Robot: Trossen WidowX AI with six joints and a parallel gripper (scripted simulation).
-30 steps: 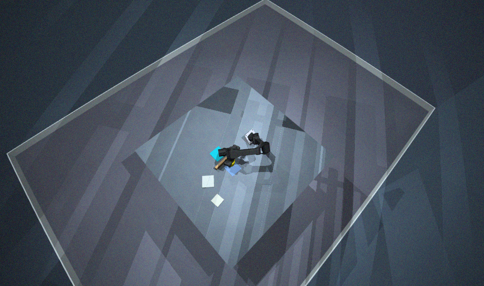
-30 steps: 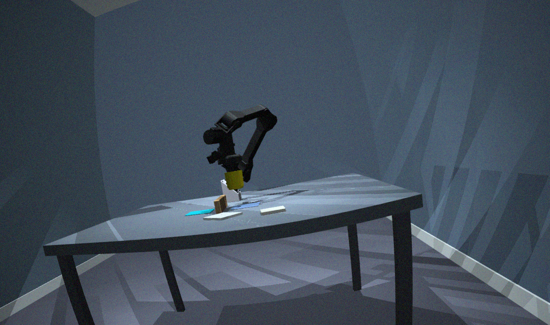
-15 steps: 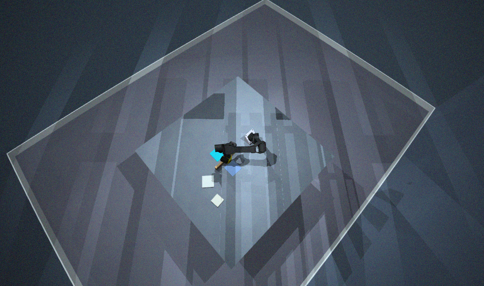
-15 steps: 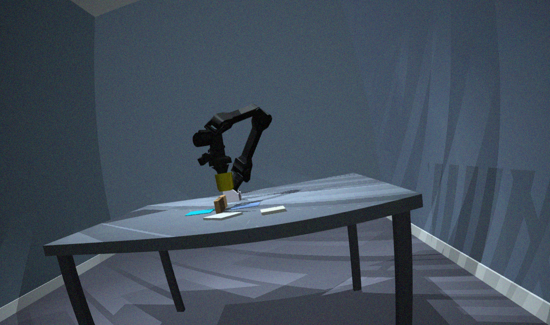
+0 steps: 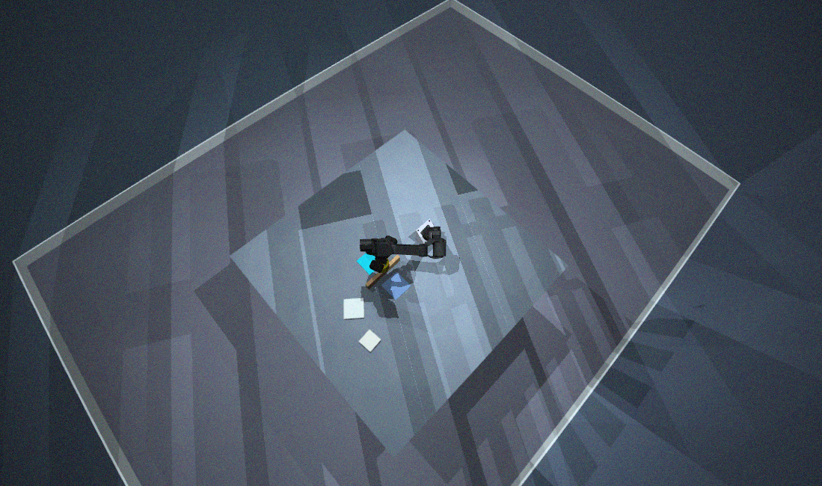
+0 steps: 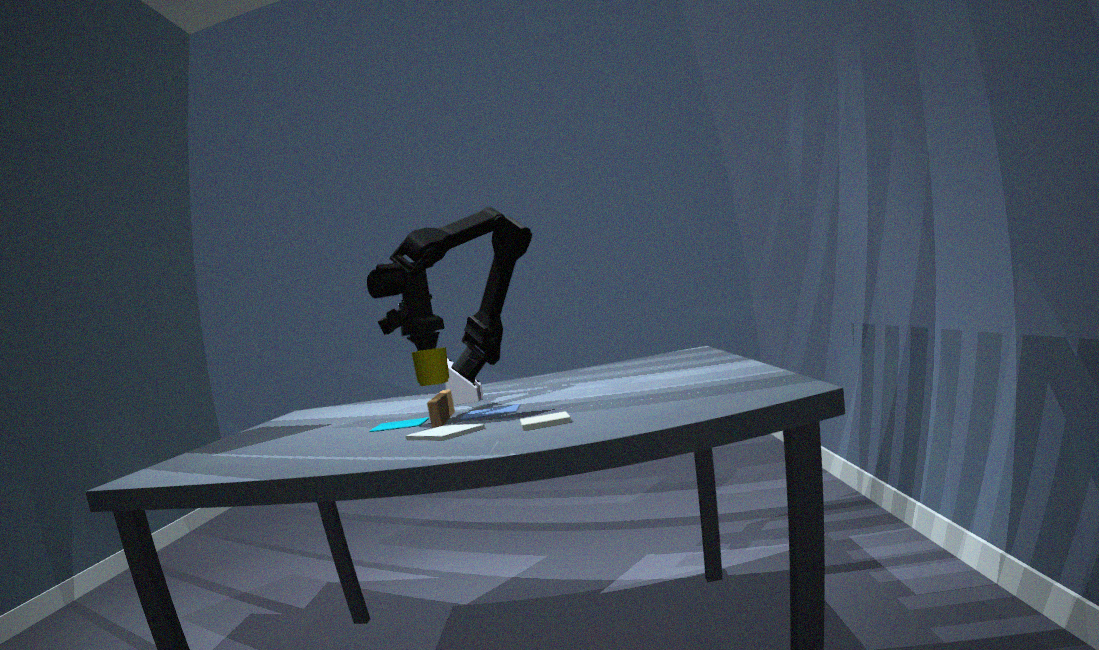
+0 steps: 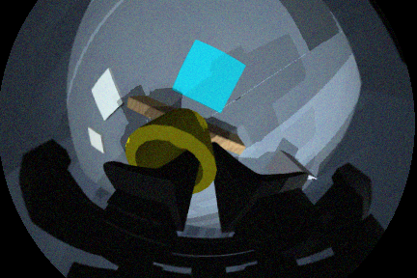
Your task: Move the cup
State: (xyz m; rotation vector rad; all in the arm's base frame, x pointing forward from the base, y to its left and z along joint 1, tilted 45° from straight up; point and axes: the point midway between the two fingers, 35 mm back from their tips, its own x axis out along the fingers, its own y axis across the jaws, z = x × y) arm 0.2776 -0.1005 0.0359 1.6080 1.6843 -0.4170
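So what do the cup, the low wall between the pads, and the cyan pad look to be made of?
Cup, clamped in the end effector: smooth matte olive-yellow, thick rim, probably plastic or glazed ceramic; no sign decides it. Low wall: tan-brown with a lighter top edge, looks like unfinished wood. Cyan pad: flat, thin, evenly coloured, no gloss; likely foam, rubber or card.

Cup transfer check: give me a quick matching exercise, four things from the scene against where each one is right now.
Things:
1. yellow cup
2. wooden block
3. cyan pad
4. gripper

Places or states:
A. lying flat on the table, on the far side of the block from the blue pad
B. shut on the cup's rim
C. held in the air above the block
D. standing on the table between the two coloured pads

Pairs: 1-C, 2-D, 3-A, 4-B
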